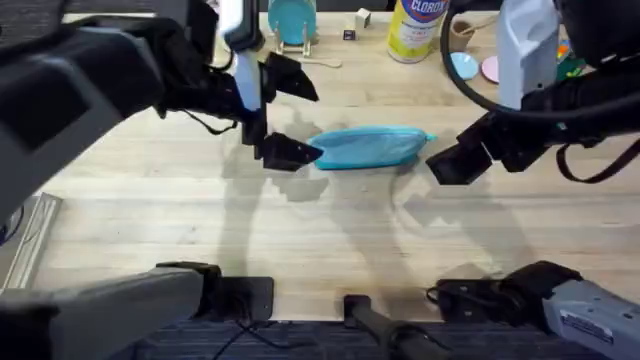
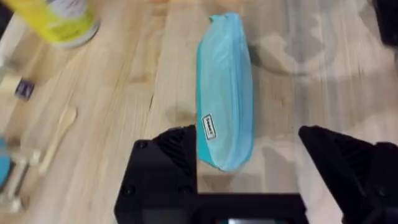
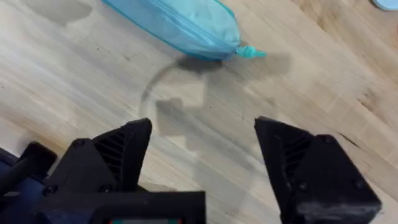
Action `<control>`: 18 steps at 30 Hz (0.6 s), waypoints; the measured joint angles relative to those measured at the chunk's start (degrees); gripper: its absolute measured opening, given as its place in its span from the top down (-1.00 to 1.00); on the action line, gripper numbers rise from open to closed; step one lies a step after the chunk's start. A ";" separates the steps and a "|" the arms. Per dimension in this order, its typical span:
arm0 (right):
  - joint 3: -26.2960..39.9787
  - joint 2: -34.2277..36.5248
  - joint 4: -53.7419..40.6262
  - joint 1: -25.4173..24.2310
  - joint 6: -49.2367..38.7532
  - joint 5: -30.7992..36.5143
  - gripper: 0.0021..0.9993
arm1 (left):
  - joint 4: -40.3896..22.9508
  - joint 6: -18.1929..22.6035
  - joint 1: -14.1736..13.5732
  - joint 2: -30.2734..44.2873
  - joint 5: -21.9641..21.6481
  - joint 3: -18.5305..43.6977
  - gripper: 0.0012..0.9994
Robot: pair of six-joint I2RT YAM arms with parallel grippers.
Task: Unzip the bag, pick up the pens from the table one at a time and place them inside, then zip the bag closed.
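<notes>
Blue bag (image 1: pixel 370 147) lies flat mid-table (image 1: pixel 200 215), nearer the far edge than the near one, zipper shut as far as I can see. My left gripper (image 1: pixel 285 118) hangs at the bag's left end, jaws wide, one finger (image 1: pixel 287 152) just beside that end. My right gripper (image 3: pixel 202 162), also wide, sits off the bag's right end, apart from the pull tab (image 3: pixel 249 52).
</notes>
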 joint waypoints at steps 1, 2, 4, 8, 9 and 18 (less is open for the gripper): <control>0.00 0.00 0.00 0.00 0.01 0.00 -0.99 | -0.02 -3.22 0.00 -1.50 -0.85 0.00 -0.99; 0.00 0.00 0.00 0.00 0.00 0.00 -0.99 | -0.06 -6.53 0.00 -2.92 -1.61 0.00 -0.99; 0.00 0.00 0.12 0.00 0.00 0.00 -0.99 | -0.16 -13.56 0.00 -5.72 -3.26 0.00 -0.99; 0.00 0.00 0.73 0.00 0.00 0.00 -0.99 | -0.38 -27.95 0.00 -11.30 -7.63 0.00 -0.99; 0.02 0.00 0.95 0.00 0.00 0.00 -0.99 | -0.62 -31.44 0.00 -12.87 -9.11 0.00 -0.99; 0.00 0.00 1.57 0.00 0.00 0.00 -0.99 | -5.22 -48.30 0.00 -26.80 -19.58 0.00 -0.99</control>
